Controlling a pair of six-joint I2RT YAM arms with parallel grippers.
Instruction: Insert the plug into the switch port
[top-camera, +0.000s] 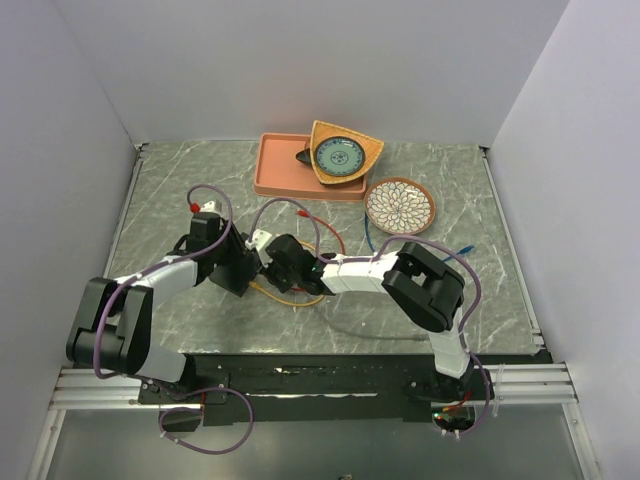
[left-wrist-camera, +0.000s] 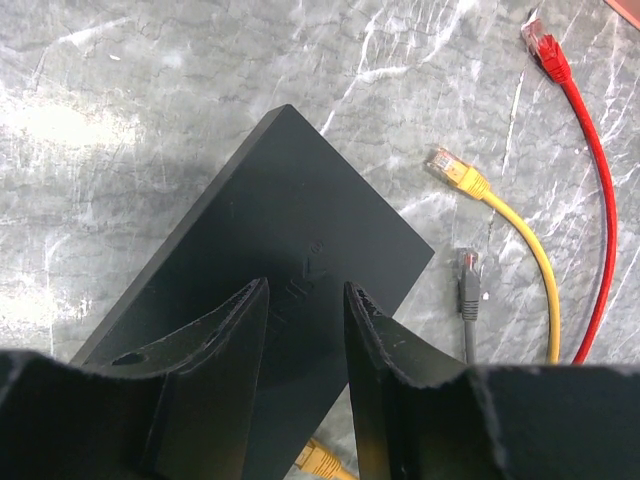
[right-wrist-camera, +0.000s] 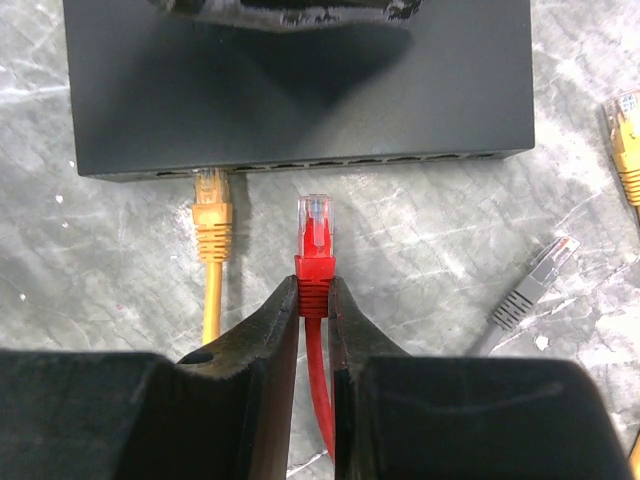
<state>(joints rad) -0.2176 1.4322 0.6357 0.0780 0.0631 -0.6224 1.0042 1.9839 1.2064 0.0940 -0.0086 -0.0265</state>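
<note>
The switch (right-wrist-camera: 300, 80) is a flat matte-black box lying on the marble table, its row of ports facing my right gripper (right-wrist-camera: 314, 285). That gripper is shut on the boot of a red plug (right-wrist-camera: 315, 235). The plug points at the port row, with a narrow strip of table between its clear tip and the switch. A yellow plug (right-wrist-camera: 212, 200) sits in a port to its left. My left gripper (left-wrist-camera: 305, 295) is over the top of the switch (left-wrist-camera: 290, 220), jaws apart with nothing between them. Whether its fingertips touch the box I cannot tell.
Loose cable ends lie by the switch: a grey plug (right-wrist-camera: 530, 290), a yellow plug (left-wrist-camera: 455, 170) and another red plug (left-wrist-camera: 540, 45). At the back stand a salmon-pink tray (top-camera: 280, 170), a wedge-shaped dish (top-camera: 340, 152) and a patterned plate (top-camera: 400, 205).
</note>
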